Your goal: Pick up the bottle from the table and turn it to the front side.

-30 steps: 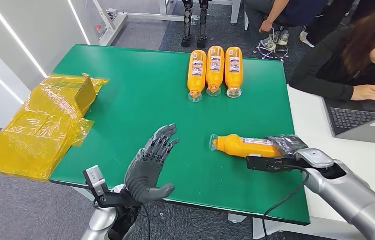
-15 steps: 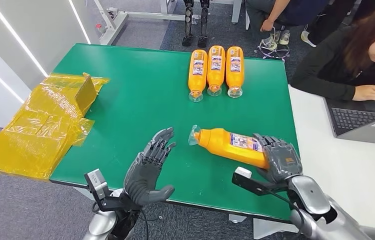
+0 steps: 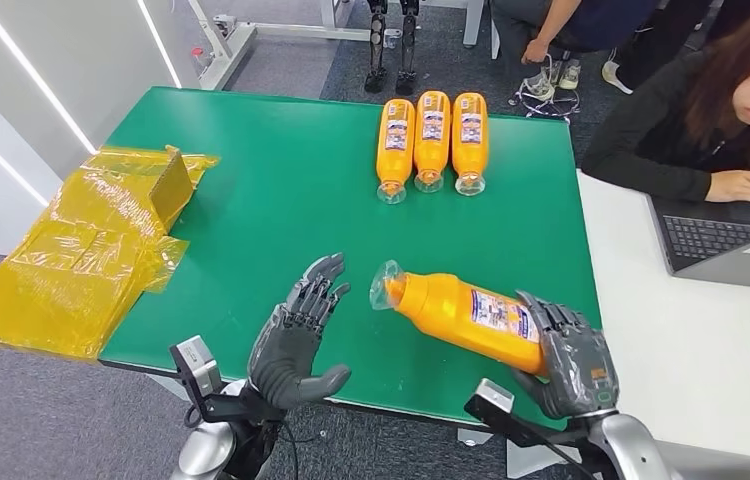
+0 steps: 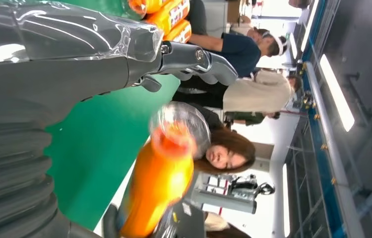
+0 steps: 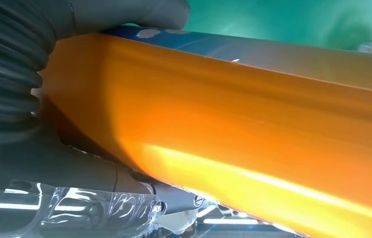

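Four orange bottles, one lifted off the green table [image 3: 281, 200].
Right hand [image 3: 571, 360] grips one orange bottle [image 3: 461, 312]; three bottles [image 3: 431, 140] lie side by side; left hand [image 3: 296, 340] spread, holding nothing.

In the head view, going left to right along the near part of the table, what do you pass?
Yellow plastic wrapping → left hand → orange bottle → right hand → laptop.
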Tool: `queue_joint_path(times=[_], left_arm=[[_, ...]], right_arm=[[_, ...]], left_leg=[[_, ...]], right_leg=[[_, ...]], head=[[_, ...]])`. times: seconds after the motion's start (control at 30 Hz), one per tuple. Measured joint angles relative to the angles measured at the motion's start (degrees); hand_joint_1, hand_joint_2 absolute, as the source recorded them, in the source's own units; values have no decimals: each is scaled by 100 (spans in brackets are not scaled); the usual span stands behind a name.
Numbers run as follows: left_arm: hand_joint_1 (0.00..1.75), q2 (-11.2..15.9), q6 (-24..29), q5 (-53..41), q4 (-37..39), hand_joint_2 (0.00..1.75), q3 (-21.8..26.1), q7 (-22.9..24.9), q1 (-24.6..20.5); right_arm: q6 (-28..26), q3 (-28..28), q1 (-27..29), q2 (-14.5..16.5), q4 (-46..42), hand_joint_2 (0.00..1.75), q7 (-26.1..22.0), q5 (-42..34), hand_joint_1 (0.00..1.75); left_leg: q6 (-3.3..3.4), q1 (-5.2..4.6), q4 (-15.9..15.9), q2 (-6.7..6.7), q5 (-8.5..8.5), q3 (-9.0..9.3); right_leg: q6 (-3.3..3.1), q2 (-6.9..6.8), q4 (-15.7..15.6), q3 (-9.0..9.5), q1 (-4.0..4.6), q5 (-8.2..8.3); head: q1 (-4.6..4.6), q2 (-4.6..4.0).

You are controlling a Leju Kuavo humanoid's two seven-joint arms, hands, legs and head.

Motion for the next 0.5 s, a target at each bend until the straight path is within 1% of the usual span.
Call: queue_joint_path(times=[0.13, 0.27, 0.4, 0.5], left_arm=[[0, -2, 74, 161, -1, 175, -20, 18, 34], [0, 2, 51, 279, -5, 175, -89, 27, 62], [0, 34, -21, 450, -21, 175, -179, 36, 65], [0, 62, -52, 514, -32, 175, -237, 34, 65]], right_arm=[[-422, -4, 338, 218, -210, 175, -194, 23, 175], [-562, 77, 423, 398, -245, 175, -298, -41, 175], [-755, 222, 508, 512, -245, 175, -349, -82, 175], [-801, 309, 568, 571, -245, 175, -355, -80, 175]], left_leg=[[0, 0, -1, 2, 0, 1], [0, 0, -1, 3, 0, 2], [0, -1, 0, 3, 1, 3], [1, -1, 0, 3, 0, 2]], right_leg=[[1, 2, 1, 0, 0, -5], [2, 4, 1, 1, 0, -5], [2, 3, 1, 2, -1, -4], [2, 3, 1, 2, -1, -4]], head=[[0, 0], [1, 0], [0, 0], [0, 0]])
